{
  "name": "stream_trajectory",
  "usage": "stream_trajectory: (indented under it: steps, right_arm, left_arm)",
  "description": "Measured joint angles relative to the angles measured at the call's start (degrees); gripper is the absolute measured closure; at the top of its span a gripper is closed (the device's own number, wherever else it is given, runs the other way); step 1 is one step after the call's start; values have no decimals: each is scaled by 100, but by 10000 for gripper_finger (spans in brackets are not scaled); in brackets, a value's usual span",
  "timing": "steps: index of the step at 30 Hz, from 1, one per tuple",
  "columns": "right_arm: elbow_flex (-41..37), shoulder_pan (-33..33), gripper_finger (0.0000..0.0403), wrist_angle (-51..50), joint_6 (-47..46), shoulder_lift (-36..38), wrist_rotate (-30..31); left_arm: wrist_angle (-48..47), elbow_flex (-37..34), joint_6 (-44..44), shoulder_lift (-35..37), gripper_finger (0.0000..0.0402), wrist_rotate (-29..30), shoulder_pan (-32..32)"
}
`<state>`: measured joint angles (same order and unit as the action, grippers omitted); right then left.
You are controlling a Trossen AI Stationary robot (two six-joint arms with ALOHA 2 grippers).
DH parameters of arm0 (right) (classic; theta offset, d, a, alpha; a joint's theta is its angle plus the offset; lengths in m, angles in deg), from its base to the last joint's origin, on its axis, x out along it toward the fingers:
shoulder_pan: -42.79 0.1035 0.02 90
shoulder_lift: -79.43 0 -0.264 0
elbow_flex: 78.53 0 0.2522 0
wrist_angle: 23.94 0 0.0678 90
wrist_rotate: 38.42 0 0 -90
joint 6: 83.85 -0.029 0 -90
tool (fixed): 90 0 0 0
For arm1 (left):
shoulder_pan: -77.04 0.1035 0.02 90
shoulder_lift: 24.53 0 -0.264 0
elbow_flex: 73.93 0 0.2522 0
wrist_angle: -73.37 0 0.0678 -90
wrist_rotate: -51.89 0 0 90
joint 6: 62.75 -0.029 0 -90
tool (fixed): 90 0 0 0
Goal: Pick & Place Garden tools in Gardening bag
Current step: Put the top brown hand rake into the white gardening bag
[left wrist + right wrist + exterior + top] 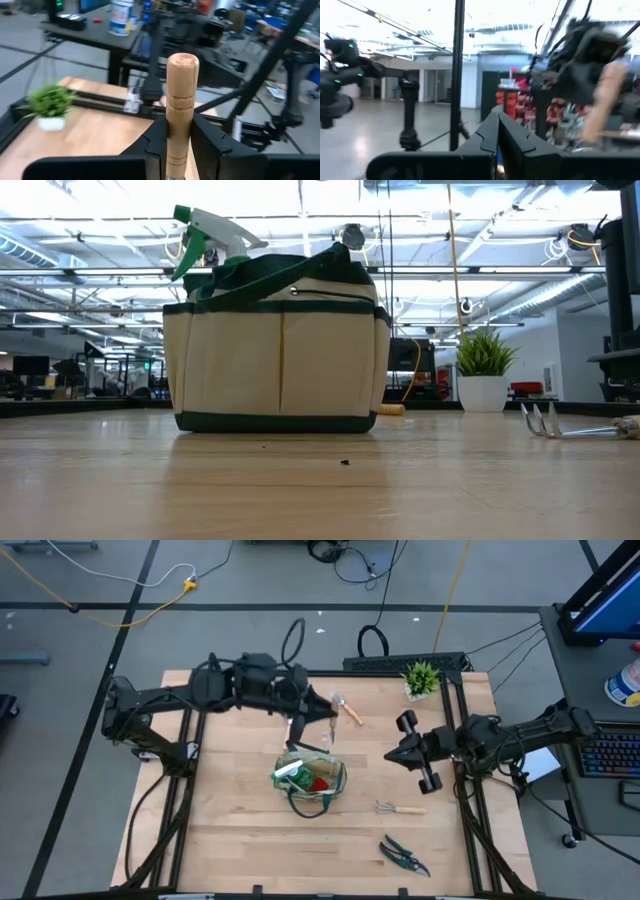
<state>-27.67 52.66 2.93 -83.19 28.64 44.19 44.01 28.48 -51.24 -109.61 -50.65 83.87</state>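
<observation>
From above, you see the bag [311,780] near the middle of the table [230,830], with a green-and-white spray bottle [292,771] and a red item [320,783] already inside it. Your left gripper [296,728] hangs just behind the bag, clamped on a wooden-handled tool [292,730]. Another wooden-handled tool [348,710] lies behind and to the right, near the table's far edge. The small rake [398,808] lies right of the bag and the pruning shears [404,856] near the front edge, both well apart from the bag. The far left of the table is bare wood. Your right gripper [393,755] waits above the right side, fingers closed on nothing, with the potted plant [422,679] at the far right corner.

At table height, the bag [275,355] stands upright with the spray bottle's head [205,235] sticking out on top. Bare wood runs in front of it. The rake's prongs [545,420] rest at the right, the plant [483,370] behind them.

From the left wrist, the fingers [156,145] squeeze the wooden handle [181,110] from both sides, and it stands up between them.

From the right wrist, the fingers [487,137] meet with nothing between them.
</observation>
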Motion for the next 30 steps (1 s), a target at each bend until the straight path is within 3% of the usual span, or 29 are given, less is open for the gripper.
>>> stream_trajectory:
  steps: [7, 14, 23, 30]
  right_arm:
    - [0, -4, 371, -12, 475, -24, 468]
    - [76, 2, 287, -100, 459, -156, 600]
    - [139, 0, 181, -370, 176, -207, 1037]
    - [141, -15, 156, -791, -44, -208, 1343]
  left_arm:
    - [276, -1, -43, -352, 338, 10, -498]
    - [1078, 9, 25, -1009, 338, 114, -707]
    - [1414, 7, 203, -1486, 338, 265, -778]
    - [1717, -4, 252, -1614, 338, 260, -778]
